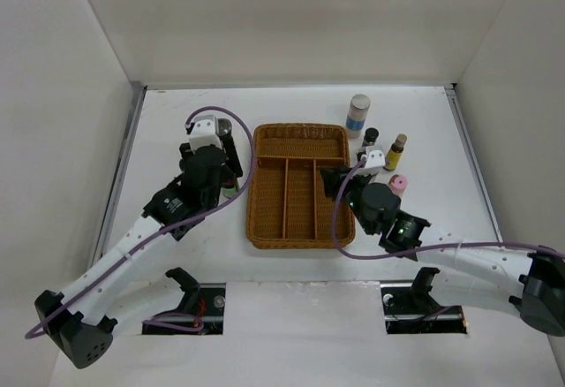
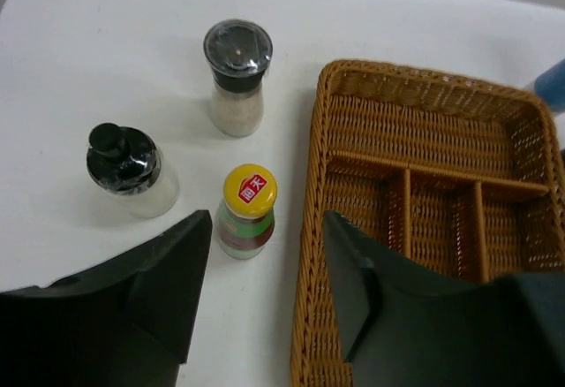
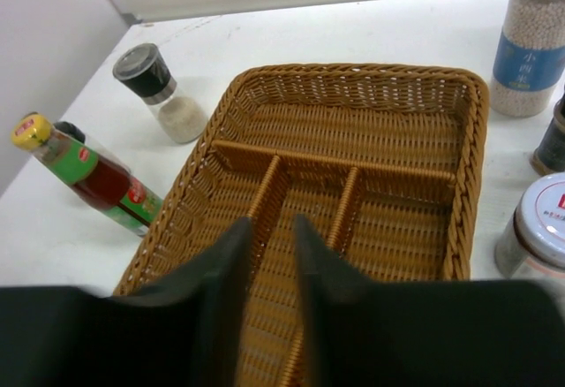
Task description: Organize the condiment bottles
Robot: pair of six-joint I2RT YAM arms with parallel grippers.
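The condiment bottles stand in two groups beside the wicker tray (image 1: pixel 298 127). Left of it are a green bottle with a yellow cap (image 2: pixel 247 215), a dark-lidded shaker (image 2: pixel 237 87) and a second dark-capped shaker (image 2: pixel 128 170). My left gripper (image 2: pixel 267 226) is open just short of the green bottle, one finger over the tray's rim (image 2: pixel 311 254), with nothing between the fingers. My right gripper (image 3: pixel 271 223) hovers over the tray's long compartments, its jaws a narrow gap apart and holding nothing. To the right are a grey-lidded jar with a blue label (image 1: pixel 358 113), a small dark bottle (image 1: pixel 371 136), a yellow bottle (image 1: pixel 395 152) and a pink-capped one (image 1: pixel 398 184).
The tray (image 3: pixel 353 71) has one wide compartment at the far end and three long ones nearer me, all without bottles. A white-lidded jar (image 3: pixel 543 228) stands close to the tray's right rim. White walls enclose the table at the back and both sides.
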